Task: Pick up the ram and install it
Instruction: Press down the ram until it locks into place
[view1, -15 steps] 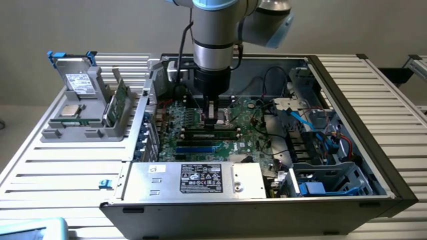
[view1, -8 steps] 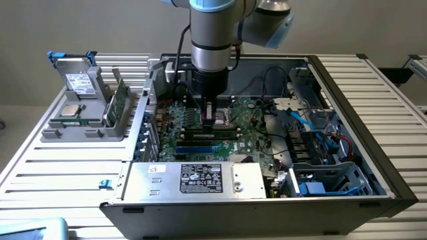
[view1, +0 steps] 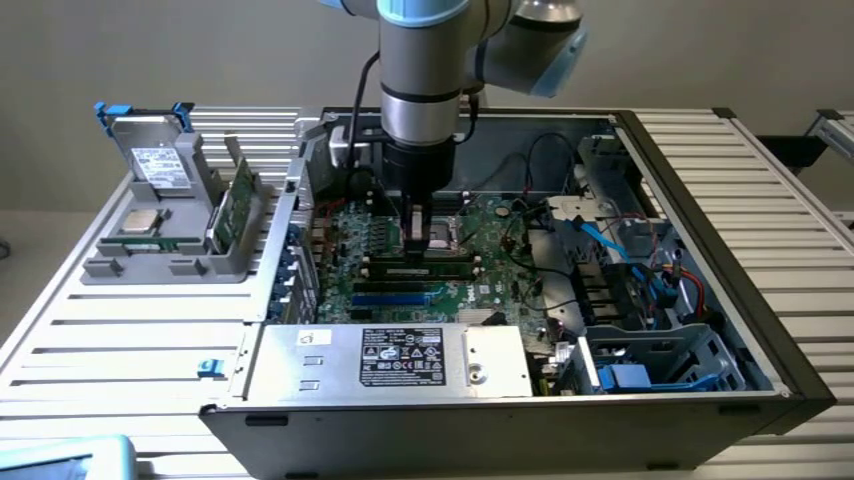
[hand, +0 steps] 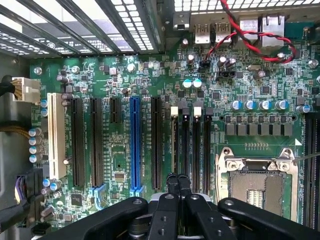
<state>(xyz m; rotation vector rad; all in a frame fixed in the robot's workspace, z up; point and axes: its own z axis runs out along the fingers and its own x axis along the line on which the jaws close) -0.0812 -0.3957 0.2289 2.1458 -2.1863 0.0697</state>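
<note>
Sitting in open computer case (view1: 747, 250), motherboard (hand: 125, 75), closed tool (hand: 178, 184) pressing ram (view1: 424, 266)

Soft, even light falls on the exterior view, with the white slatted desk (view1: 120, 340) bright and nearly shadowless, while the inside of the open grey computer case (view1: 694, 200) at centre lies dimmer. In the wrist view the green motherboard (hand: 150, 75) is crisp and well lit, pale glare washes out the perforated metal grille (hand: 200, 10) along the upper edge, and the black gripper (hand: 178, 182) at lower centre sits dark and slightly soft.
</note>
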